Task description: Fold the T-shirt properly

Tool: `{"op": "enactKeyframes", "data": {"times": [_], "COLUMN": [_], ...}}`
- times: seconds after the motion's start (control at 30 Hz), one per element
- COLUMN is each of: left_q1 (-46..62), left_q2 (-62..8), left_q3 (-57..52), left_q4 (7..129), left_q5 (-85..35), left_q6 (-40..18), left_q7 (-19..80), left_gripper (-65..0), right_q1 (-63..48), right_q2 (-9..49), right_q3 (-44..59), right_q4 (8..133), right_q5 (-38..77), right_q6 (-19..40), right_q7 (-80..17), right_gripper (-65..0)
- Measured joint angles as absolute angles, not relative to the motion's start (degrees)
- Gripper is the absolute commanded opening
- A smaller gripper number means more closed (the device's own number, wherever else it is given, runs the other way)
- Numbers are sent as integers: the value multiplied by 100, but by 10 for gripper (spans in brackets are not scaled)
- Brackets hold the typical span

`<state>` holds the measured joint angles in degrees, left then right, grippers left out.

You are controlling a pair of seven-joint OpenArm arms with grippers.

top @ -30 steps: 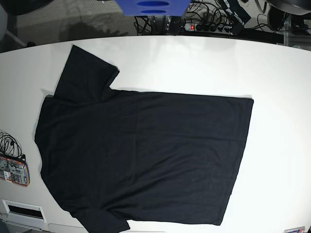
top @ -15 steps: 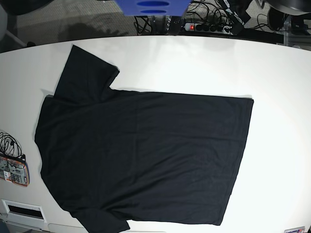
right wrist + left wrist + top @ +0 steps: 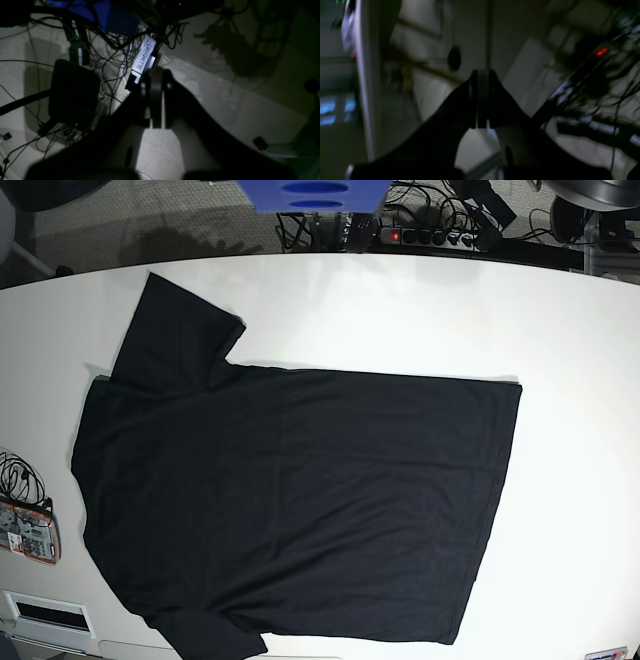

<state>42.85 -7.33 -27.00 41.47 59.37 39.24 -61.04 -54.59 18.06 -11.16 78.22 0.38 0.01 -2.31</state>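
The T-shirt [image 3: 290, 500] lies spread flat across the frame's centre on the white table [image 3: 420, 320]; my left gripper [image 3: 480, 100] and right gripper [image 3: 155, 100] are pressed closed, empty, off the table; I should open both before pinching a sleeve edge cleanly.

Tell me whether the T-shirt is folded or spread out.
Spread out: the T-shirt lies flat on the table, both sleeves extended, no fold.

White table [image 3: 400, 320] filled most of base view, evenly lit. Beyond far edge: grey carpet floor [image 3: 150, 230], blue object [image 3: 310, 195], power strip [image 3: 430, 237] with red lit switch, tangled black cables [image 3: 105, 50]. Paper label [image 3: 143, 58] reading "CHOUQUETTE" lay among cables on floor.
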Motion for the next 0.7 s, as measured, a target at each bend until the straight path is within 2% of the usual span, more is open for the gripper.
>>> {"op": "enactKeyframes", "data": {"times": [0.23, 0.33, 0.47, 0.53, 0.7], "left_q1": [4849, 5109, 5424, 5669, 5968], "left_q2": [-1066, -1354, -1990, -2263, -2394], "left_q3": [-1361, -432, 823, 1120, 1081], "left_q4": [4665, 5002, 6069, 6510, 7129], "left_q5": [5627, 4659, 3116, 2539, 2324], "left_q6": [3922, 3905, 3942, 3940, 3922], "left_q7": [-6090, -6027, -6095, -6055, -6018], "left_gripper": [-650, -650, -650, -650, -650], "right_q1": [-5461, -5459, -5494, -5492, -5540], "right_q2": [1806, 1804, 1806, 1809, 1791], "right_q3": [-1109, -1059, -711, -537, -167], "right_q4": [8427, 8685, 9037, 9244, 9594], "right_q5": [36, 38, 23, 23, 21], "right_q6": [1, 1, 3, -8, 3], "right_q7": [-244, -237, -301, -268, -261], "right_gripper": [-650, -650, -650, -650, -650]}}
